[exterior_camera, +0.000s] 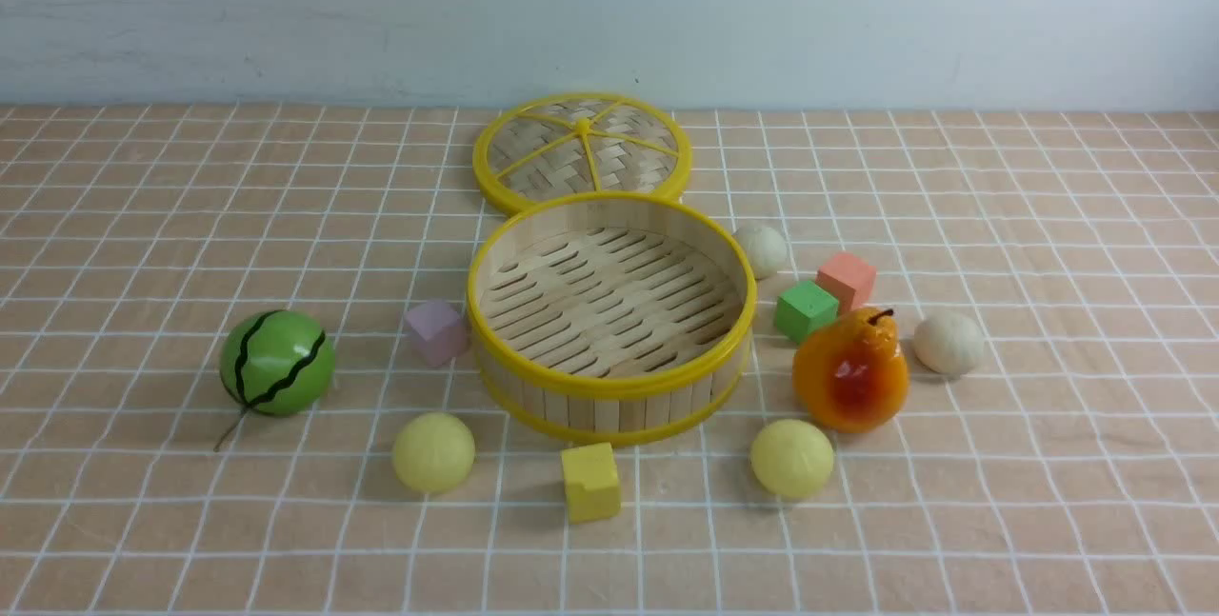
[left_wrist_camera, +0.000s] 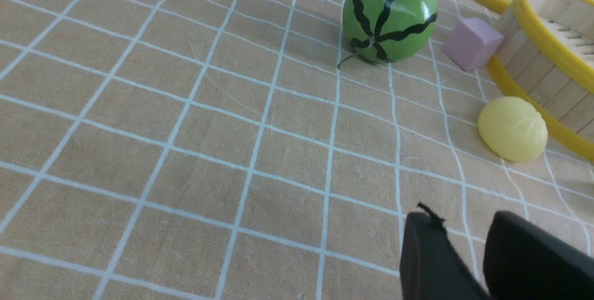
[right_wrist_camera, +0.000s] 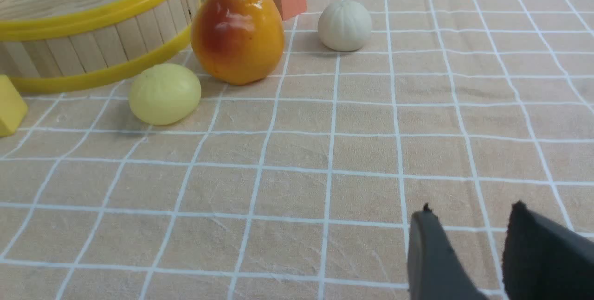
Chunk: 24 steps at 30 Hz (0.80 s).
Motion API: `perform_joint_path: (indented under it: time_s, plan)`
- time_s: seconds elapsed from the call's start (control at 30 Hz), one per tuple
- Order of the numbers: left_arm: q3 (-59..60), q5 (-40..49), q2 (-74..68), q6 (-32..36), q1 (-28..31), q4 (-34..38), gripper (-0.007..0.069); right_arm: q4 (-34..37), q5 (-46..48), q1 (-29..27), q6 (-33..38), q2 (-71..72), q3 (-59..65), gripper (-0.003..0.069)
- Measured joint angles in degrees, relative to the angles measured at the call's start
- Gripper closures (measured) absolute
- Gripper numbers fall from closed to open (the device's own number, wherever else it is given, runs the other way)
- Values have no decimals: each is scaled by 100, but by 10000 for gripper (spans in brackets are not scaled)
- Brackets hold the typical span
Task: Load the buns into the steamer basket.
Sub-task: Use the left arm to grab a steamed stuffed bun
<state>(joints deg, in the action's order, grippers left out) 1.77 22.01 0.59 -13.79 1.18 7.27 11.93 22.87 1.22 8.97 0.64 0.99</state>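
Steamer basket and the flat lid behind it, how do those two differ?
The basket is deep, with upright slat walls; the lid lies flat and shallow. The basket's floor is parallel slats with gaps, while the lid is woven, with yellow spokes meeting at its centre. The basket sits nearer the robot and hides the lid's near edge. Both are round, bamboo, yellow-rimmed, and hold nothing.

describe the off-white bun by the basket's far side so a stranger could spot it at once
Find the steamer basket, the big round bamboo tray with yellow rims at mid-table. Just past its far right rim sits a small off-white bun, left of the salmon cube. The other off-white bun lies apart, beyond the orange pear; this one is right beside the basket.
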Motion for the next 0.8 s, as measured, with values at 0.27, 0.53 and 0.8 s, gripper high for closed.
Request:
perform_joint_path:
  time_s: [0.27,0.53,0.8]
  plan:
    - [0,0,0,0,0,0,431,0,0,0,0,0,0,419]
    - [0,0,0,0,0,0,429,0,0,0,0,0,0,419]
    - [0,-151,0,-37,0,140,428,0,0,0,0,0,0,419]
